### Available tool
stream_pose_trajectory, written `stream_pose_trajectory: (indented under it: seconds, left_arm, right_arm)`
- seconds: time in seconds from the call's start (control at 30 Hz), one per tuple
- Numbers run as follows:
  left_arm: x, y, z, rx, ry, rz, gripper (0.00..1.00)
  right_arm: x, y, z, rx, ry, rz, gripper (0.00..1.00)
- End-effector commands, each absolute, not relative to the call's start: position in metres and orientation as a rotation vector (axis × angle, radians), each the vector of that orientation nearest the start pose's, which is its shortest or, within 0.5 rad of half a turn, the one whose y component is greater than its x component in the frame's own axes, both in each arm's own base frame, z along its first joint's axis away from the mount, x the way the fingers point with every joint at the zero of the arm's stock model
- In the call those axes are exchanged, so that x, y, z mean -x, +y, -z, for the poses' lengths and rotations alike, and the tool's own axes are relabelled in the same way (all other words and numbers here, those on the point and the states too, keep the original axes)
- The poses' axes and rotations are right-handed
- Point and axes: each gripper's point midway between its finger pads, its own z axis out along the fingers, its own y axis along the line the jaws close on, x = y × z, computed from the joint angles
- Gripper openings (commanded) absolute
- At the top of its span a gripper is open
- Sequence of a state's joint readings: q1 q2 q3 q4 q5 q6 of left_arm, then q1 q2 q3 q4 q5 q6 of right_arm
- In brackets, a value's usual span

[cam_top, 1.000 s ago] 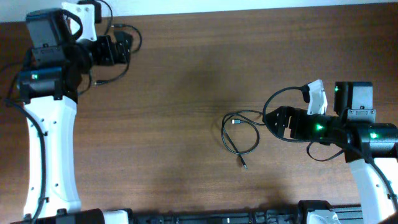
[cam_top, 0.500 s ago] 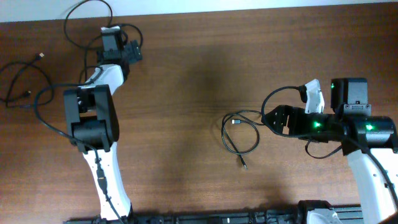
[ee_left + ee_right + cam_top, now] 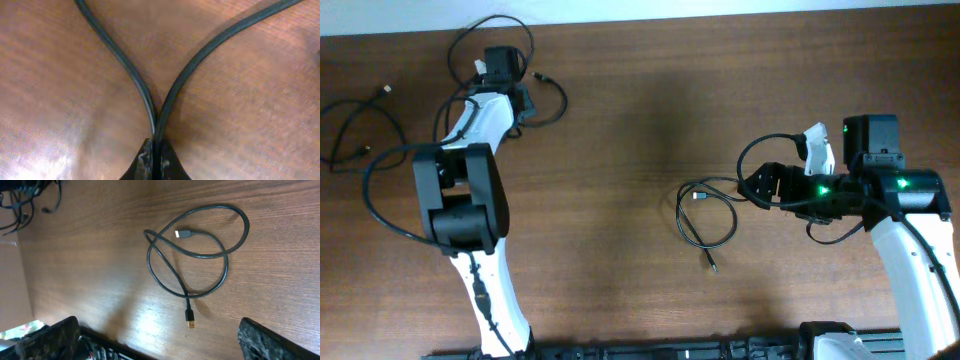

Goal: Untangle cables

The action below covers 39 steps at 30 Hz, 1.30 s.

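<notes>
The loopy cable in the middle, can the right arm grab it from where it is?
Probably yes. The right gripper is open and sits just beside the loopy cable, which lies flat on its own, with nothing between them.

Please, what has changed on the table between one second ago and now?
The left arm swung its elbow rightward, uncovering the far-left cable. The left gripper came down to the table, its fingers shut on the held cable, whose loops spread wider. The right gripper, open, and the looped cable beside it hardly moved.
</notes>
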<state>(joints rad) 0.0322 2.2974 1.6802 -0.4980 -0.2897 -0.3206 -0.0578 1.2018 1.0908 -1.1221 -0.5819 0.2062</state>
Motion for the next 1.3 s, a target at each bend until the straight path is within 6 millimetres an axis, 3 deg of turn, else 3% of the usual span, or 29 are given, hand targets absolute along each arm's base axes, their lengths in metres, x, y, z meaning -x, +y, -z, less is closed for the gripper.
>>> stream_pose_trajectory:
  seconds: [0.0,0.13,0.2,0.23,0.27,0.3,0.33,0.4,0.43,0.47,0.5,0.53,0.6,0.67,0.73,0.8,0.87,0.93,1.07,1.13,1.2,1.27]
  left_arm:
    - [-0.492,0.067,0.017,0.743,2.681,-0.295,0.0]
    - [-0.483,0.07,0.002,0.777,2.681,-0.329,0.0]
    - [-0.488,0.093,-0.034,0.791,2.555,-0.482,0.0]
    - [-0.492,0.104,-0.062,0.803,2.465,-0.537,0.07]
    - [-0.494,0.106,-0.083,0.81,2.417,-0.528,0.34]
    - [-0.495,0.106,-0.109,0.812,2.368,-0.497,0.99]
    - [-0.497,0.102,-0.13,0.807,2.333,-0.45,0.99]
    - [-0.499,0.081,-0.16,0.766,2.314,-0.289,0.99]
    - [-0.499,0.056,-0.177,0.709,2.331,-0.129,0.99]
    - [-0.495,0.022,-0.196,0.611,2.361,0.077,0.99]
    - [-0.483,-0.037,-0.22,0.411,2.399,0.37,0.99]
    - [-0.475,-0.062,-0.225,0.347,2.422,0.463,0.99]
    - [-0.443,-0.13,-0.219,0.181,2.537,0.664,0.99]
    - [-0.404,-0.18,-0.204,0.049,2.672,0.722,0.99]
    - [-0.368,-0.214,-0.195,-0.07,2.774,0.73,0.99]
    - [-0.336,-0.238,-0.187,-0.399,2.8,0.654,0.99]
    - [-0.313,-0.235,-0.17,-0.595,2.821,0.304,0.99]
    - [-0.29,-0.256,-0.157,-0.6,2.858,0.304,0.99]
    - [-0.258,-0.294,-0.115,-0.684,2.836,0.336,0.99]
    - [-0.261,-0.299,-0.095,-0.631,2.794,0.317,0.99]
    - [-0.274,-0.277,-0.075,-0.397,2.783,0.161,0.99]
    - [-0.279,-0.279,-0.061,-0.36,2.742,0.191,0.99]
  right_arm:
    - [-0.248,0.083,-0.186,-0.21,2.74,-0.866,0.98]
    - [-0.246,0.083,-0.185,-0.205,2.747,-0.866,0.98]
    - [-0.246,0.083,-0.185,-0.205,2.747,-0.866,0.98]
    - [-0.246,0.083,-0.185,-0.205,2.747,-0.866,0.98]
    - [-0.246,0.083,-0.185,-0.205,2.746,-0.866,0.98]
    - [-0.246,0.083,-0.185,-0.205,2.747,-0.866,0.98]
    - [-0.246,0.083,-0.185,-0.205,2.748,-0.866,0.98]
    - [-0.245,0.083,-0.186,-0.205,2.746,-0.865,0.98]
    - [-0.248,0.082,-0.19,-0.199,2.727,-0.861,0.98]
    - [-0.25,0.082,-0.2,-0.181,2.697,-0.853,0.98]
    - [-0.253,0.077,-0.222,-0.16,2.642,-0.787,0.98]
    - [-0.252,0.07,-0.233,-0.161,2.618,-0.717,0.98]
    - [-0.241,0.044,-0.259,-0.235,2.572,-0.498,0.98]
    - [-0.223,0.02,-0.279,-0.372,2.499,-0.338,0.98]
    - [-0.204,0.009,-0.293,-0.45,2.414,-0.275,0.98]
    - [-0.186,0.003,-0.305,-0.451,2.339,-0.233,0.98]
    - [-0.168,-0.002,-0.312,-0.453,2.284,-0.202,0.98]
    - [-0.156,-0.01,-0.311,-0.478,2.275,-0.144,0.98]
    - [-0.151,-0.01,-0.306,-0.486,2.3,-0.135,0.98]
    - [-0.151,-0.01,-0.306,-0.486,2.3,-0.135,0.98]
    - [-0.151,-0.01,-0.306,-0.486,2.301,-0.134,0.98]
    - [-0.151,-0.01,-0.306,-0.485,2.3,-0.134,0.98]
